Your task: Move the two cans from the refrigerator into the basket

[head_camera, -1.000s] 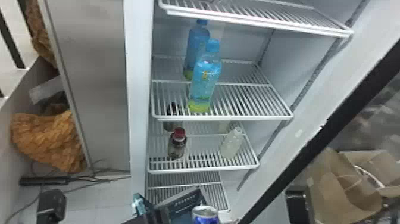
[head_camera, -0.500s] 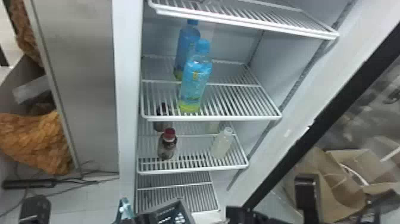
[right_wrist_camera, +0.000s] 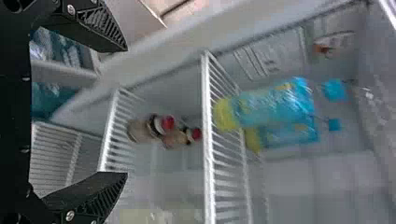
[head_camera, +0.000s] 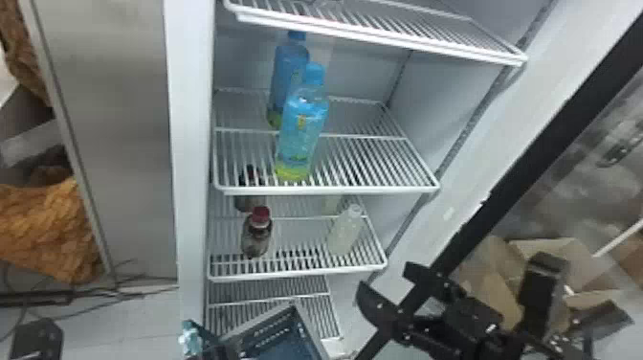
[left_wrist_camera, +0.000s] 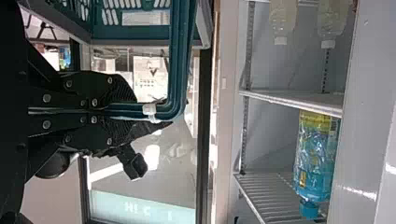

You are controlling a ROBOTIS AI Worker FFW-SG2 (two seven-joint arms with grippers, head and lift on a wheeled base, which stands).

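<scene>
Blue bottles (head_camera: 301, 136), head view: two on a wire shelf (head_camera: 330, 190), one near its front edge, the other behind. On the shelf below, a red-capped bottle (head_camera: 256, 237) stands toward the left and a pale bottle (head_camera: 345, 232) near the right edge. The basket (head_camera: 310, 335) lies before the front edge of the lowest shelf. The right gripper (head_camera: 385, 277) is to the right of that basket, fingers spread and holding nothing. Where the two cans are, or how many are inside the basket, cannot be told.

Left wrist view: the fingers of the left gripper (left_wrist_camera: 152, 113) are closed on a teal bar at the basket's corner, beside a white tie (left_wrist_camera: 149, 111). This grasp probably steadies the basket; a firm, level hold would suit any release of a can.

Right wrist view: the right fingers stand wide apart, a gap between them and the shelves beyond. The step in hand seems to be moving this empty gripper between basket and shelves. It is best kept spread, clear of the rim and the wire edges; should a can remain, approach it squarely, close around its middle, and lift before withdrawing, lest the bottles be knocked.
</scene>
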